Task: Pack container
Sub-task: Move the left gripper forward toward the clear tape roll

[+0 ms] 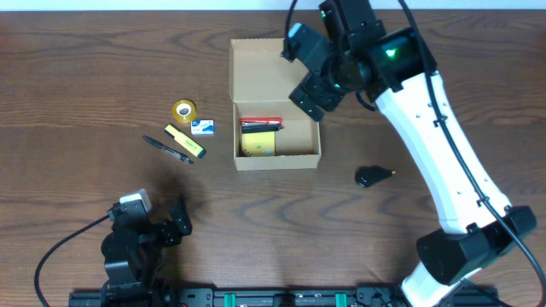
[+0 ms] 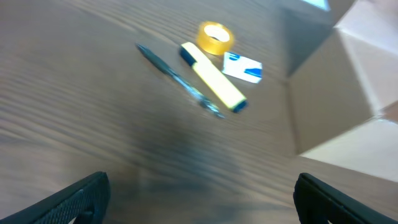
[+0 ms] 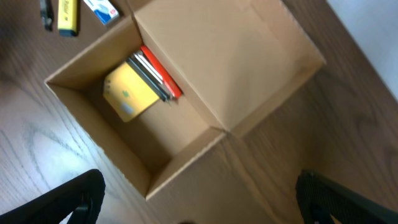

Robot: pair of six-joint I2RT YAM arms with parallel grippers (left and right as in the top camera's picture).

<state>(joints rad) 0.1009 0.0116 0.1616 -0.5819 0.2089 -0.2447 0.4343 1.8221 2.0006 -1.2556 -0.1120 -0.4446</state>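
At the near left of the table the left gripper [image 1: 175, 223] is low over bare wood. Its two fingers [image 2: 81, 198] stand far apart and nothing is between them. Beyond it lie four small things close together: a dark pen [image 1: 166, 150], and beside it a yellow highlighter [image 1: 185, 141] with a dark cap, both lying slanted. Then comes a yellow tape roll [image 1: 183, 110] and a small blue and white packet [image 1: 202, 128] (its print is too small to read).

Just to the right of these, about the middle of the table, stands the container [image 1: 277, 162]. It is open, with its flap lid lying flat toward the far side. Inside, at the left end, are a yellow pad [image 1: 259, 143] and a red and black item [image 1: 260, 125] against the far wall.

The right gripper [image 1: 305, 72] hangs above the container's far right corner and the flap, with its fingers [image 3: 74, 199] spread wide and holding nothing. To the right of the container, a small black object [image 1: 373, 176] lies alone on the wood.
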